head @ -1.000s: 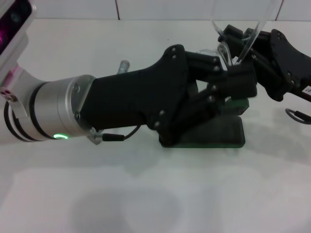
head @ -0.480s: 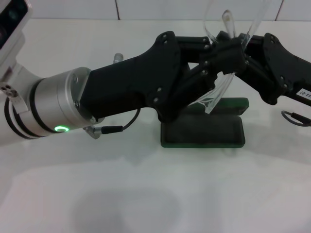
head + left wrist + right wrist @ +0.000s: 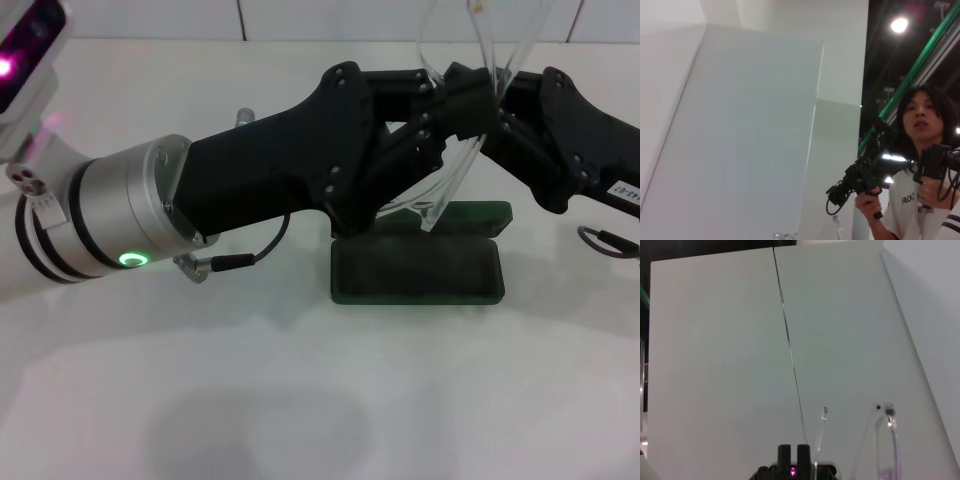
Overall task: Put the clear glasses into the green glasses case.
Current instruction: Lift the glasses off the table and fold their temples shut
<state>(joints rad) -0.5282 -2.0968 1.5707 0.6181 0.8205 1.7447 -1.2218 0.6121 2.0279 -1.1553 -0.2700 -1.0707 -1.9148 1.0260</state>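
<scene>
In the head view the clear glasses (image 3: 447,190) hang in the air above the green glasses case (image 3: 415,272). Their temples point upward and the lens edge reaches down close to the case. The case lies open on the white table, with its lid (image 3: 490,213) standing up behind. My right gripper (image 3: 505,105) comes in from the right and is shut on the glasses near the top of the frame. From the left, my left gripper (image 3: 462,100) meets the glasses at the same spot. The temples (image 3: 885,440) also rise into the right wrist view.
The white table (image 3: 300,400) runs out in front of the case, and a white wall stands behind it. A loose cable loop (image 3: 605,243) hangs by the right arm. In the left wrist view a person (image 3: 920,165) holds a handheld controller rig.
My left gripper stayed at the glasses above the case and moved only a little toward the back. The glasses tilted so the lens now hangs lower over the case. The right gripper barely shifted.
</scene>
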